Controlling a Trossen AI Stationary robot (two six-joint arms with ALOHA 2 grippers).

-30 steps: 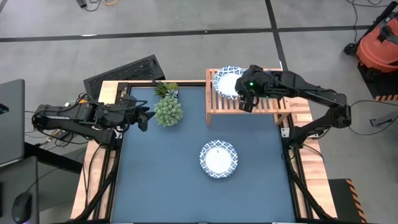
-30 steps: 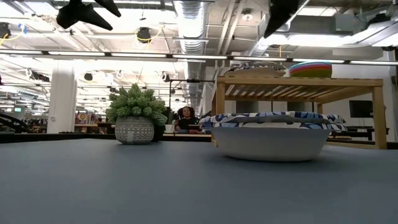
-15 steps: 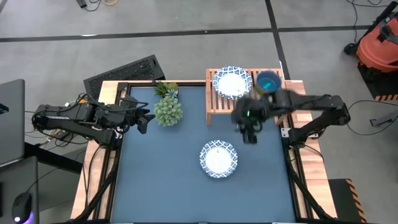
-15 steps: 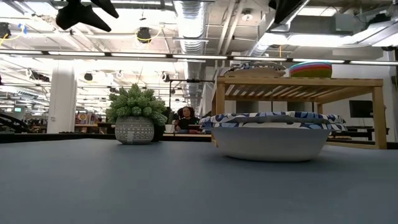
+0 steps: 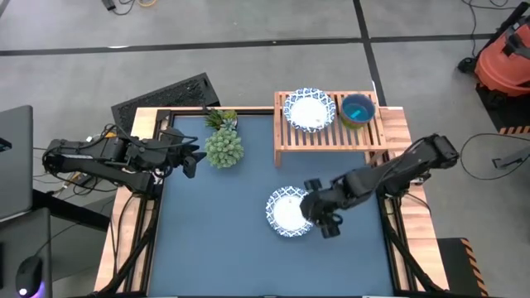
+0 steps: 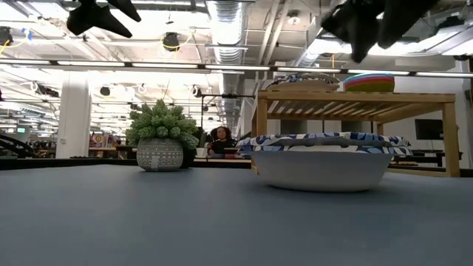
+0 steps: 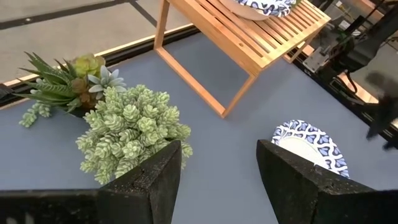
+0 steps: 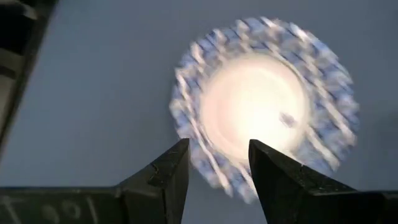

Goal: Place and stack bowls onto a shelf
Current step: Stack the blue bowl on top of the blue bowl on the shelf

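A white bowl with a blue patterned rim (image 5: 291, 211) (image 8: 264, 102) sits on its base on the blue tabletop. My right gripper (image 5: 320, 218) (image 8: 217, 163) hangs open above that bowl's right rim, pointing steeply down and well clear of it in the low view (image 6: 362, 22). On the light-wood shelf (image 5: 330, 136) rest another patterned white bowl (image 5: 309, 110) and a stack of small bowls with teal on top (image 5: 358, 109) (image 6: 369, 81). My left gripper (image 5: 192, 157) (image 7: 217, 174) waits open at the table's left, beside the plant.
A spiky green plant in a grey pot (image 5: 224, 147) (image 6: 160, 140) stands at the far left of the table, with a second small plant (image 5: 220, 118) behind it. Bare blue tabletop (image 5: 224, 240) lies to the near left.
My right gripper has swung from above the shelf toward the table's near edge and down, tipping to point more steeply downward. It now hangs over the white bowl on the table. The bowls have not moved.
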